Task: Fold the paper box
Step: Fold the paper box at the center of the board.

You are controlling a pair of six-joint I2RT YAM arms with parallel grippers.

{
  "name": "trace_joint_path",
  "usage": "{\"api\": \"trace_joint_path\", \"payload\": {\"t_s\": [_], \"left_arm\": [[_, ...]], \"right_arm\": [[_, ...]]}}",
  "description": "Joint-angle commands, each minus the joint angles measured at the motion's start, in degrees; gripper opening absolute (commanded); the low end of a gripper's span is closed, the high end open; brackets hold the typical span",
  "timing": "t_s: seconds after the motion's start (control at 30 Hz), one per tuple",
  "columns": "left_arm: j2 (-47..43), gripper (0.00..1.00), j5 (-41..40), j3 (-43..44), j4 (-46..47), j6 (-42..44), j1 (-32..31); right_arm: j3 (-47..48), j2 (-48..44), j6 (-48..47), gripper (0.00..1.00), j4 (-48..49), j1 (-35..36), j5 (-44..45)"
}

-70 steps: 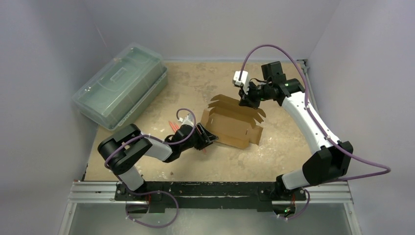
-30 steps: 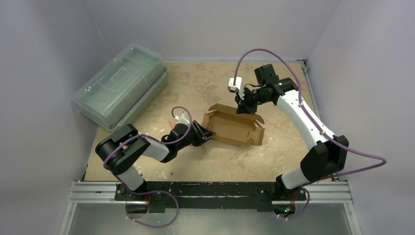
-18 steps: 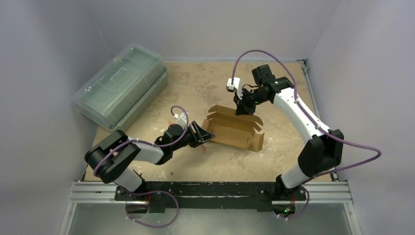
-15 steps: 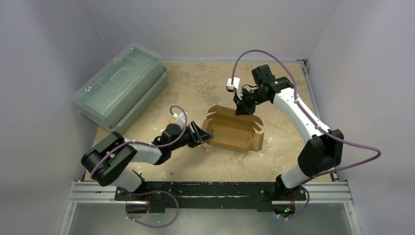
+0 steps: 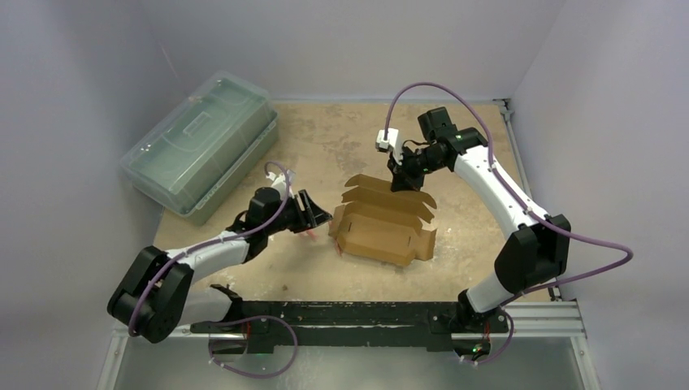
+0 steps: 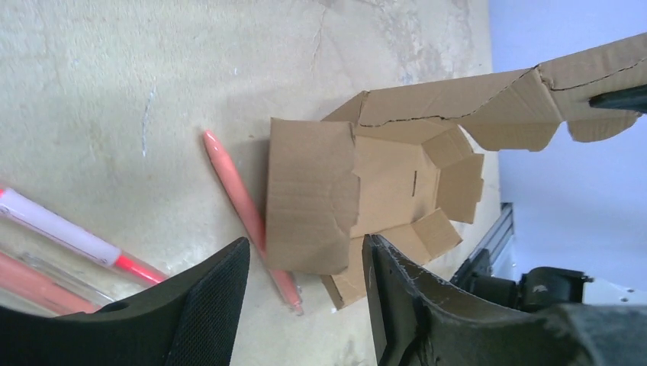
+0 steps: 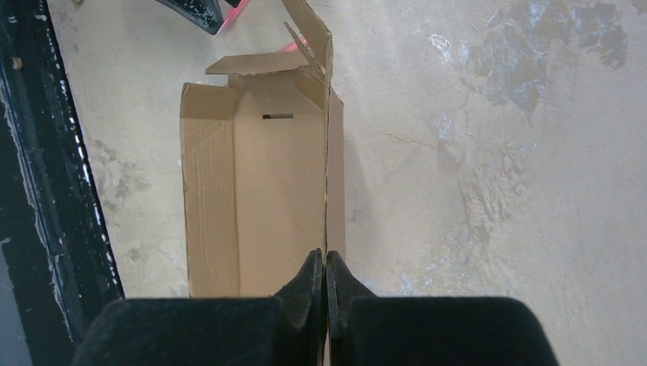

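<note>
The paper box (image 5: pixel 382 226) is a brown cardboard carton lying open-topped in the middle of the table, its flaps spread. My right gripper (image 5: pixel 400 180) stands over its far side, shut on the thin upright edge of the back wall (image 7: pixel 328 152); the pinch (image 7: pixel 326 255) shows clearly in the right wrist view. My left gripper (image 5: pixel 313 218) is open, just left of the box and apart from it. In the left wrist view its fingers (image 6: pixel 217 297) frame the box's end flap (image 6: pixel 309 198), which lies beyond the tips untouched.
A pink pen (image 6: pixel 244 206) lies on the table against the end flap, with more pens (image 6: pixel 69 236) further left under my left wrist. A large translucent green case (image 5: pixel 201 142) sits at the back left. The black rail (image 5: pixel 349 313) runs along the near edge.
My left arm has drawn back to the left, away from the box's end, and its jaws have opened wider. The right gripper has kept its hold on the back wall.
</note>
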Motion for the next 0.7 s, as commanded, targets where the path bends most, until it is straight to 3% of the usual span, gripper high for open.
{"api": "trace_joint_path", "payload": {"t_s": [0.0,0.2,0.67], "left_arm": [[2.5,0.56,3.7,4.0,-3.1,7.7,1.3],[11.1,0.56,12.0,5.0,6.2,6.2,1.4],[17.7,0.56,15.3,7.2,9.8,4.8,1.4]], "right_arm": [[0.9,-0.9,0.3,0.0,1.0,0.2,-1.3],[0.7,-1.3,-0.1,0.0,1.0,0.2,-1.6],[1.0,-1.0,-1.0,0.0,0.2,0.1,-3.4]]}}
